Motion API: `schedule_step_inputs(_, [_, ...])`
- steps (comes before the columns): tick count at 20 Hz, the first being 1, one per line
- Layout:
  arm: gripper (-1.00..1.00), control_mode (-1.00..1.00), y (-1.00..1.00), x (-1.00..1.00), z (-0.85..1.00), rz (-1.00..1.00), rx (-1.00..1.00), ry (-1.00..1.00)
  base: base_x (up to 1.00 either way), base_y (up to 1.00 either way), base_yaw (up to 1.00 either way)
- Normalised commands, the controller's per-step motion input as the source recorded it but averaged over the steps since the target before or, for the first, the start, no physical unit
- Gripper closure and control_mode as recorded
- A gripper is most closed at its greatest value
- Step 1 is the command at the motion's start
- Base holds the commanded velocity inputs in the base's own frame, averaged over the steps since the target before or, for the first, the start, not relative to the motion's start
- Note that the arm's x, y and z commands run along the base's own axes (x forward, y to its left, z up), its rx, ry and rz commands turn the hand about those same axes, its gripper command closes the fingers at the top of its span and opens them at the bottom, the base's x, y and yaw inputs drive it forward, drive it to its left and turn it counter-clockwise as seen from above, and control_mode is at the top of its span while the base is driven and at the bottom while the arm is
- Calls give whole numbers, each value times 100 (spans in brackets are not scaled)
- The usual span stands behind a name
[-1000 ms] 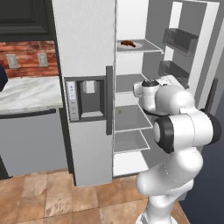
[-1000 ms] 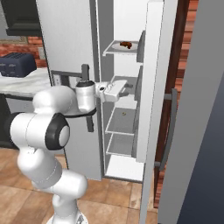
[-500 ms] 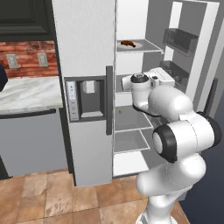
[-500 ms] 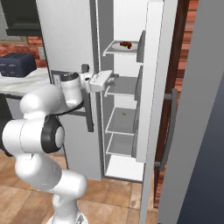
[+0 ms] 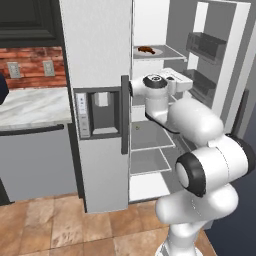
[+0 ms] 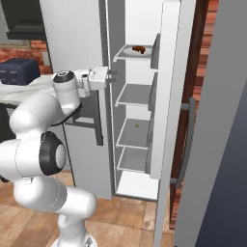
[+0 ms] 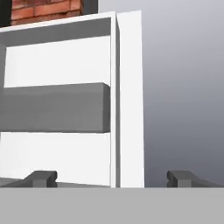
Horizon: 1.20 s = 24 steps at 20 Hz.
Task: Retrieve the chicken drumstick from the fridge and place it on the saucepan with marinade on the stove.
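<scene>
Your wide-open, empty pincer (image 6: 115, 74) has swung up toward the small reddish-brown chicken drumstick (image 5: 145, 49) at upper centre in the tall grey fridge (image 5: 95, 60), so reach higher.

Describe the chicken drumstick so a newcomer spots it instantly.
Look into the open right compartment of the fridge, at its top shelf. A white plate sits there, carrying the chicken drumstick, a small dark reddish-brown piece.

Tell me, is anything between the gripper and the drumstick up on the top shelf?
Nothing: in the right base view the open gripper sits below the chicken drumstick on its plate, with only the shelf edge and bare air between.
</scene>
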Motion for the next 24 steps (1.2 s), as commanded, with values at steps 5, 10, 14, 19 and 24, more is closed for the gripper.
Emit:
schedule_step_inputs(5, [-100,-100,23,3,37,31,14,8,0,0,0])
schedule_step_inputs(10, [-100,-100,32,0,35,33,13,8,0,0,0])
schedule_step_inputs(14, [-100,-100,27,0,38,32,15,4,0,0,0])
schedule_step_inputs(19, [-100,-100,21,-1,36,33,16,4,0,0,0])
schedule_step_inputs(24, [-100,-100,38,-22,10,33,10,4,0,0,0])
